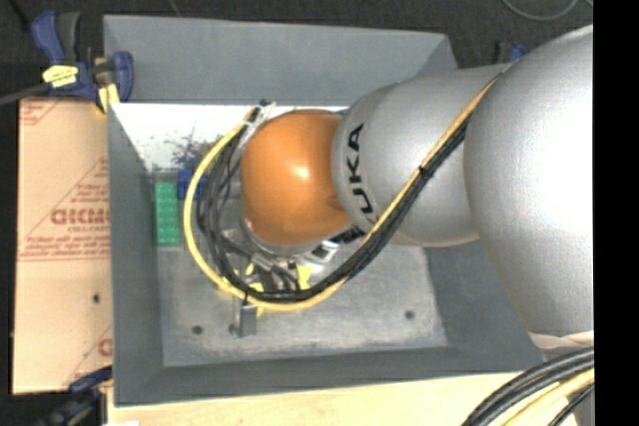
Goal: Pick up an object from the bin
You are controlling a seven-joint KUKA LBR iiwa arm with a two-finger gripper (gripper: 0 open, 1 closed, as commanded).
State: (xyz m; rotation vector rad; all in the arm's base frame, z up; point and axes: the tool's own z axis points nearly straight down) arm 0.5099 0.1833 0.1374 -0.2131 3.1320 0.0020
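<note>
My gripper (243,319) reaches down to the bin floor in the front left part, mostly covered by the wrist above it. I see nothing held at its tip. A green studded block (166,213) lies along the left wall, up and to the left of the gripper and apart from it. A small blue piece (186,182) sits against the block's far right corner, partly hidden by the cables.
The orange wrist cover, the looped yellow and black cables and the silver arm hide the middle and right of the bin. Bare grey floor shows along the front and at the front right. The sloped walls stand close on the left and front.
</note>
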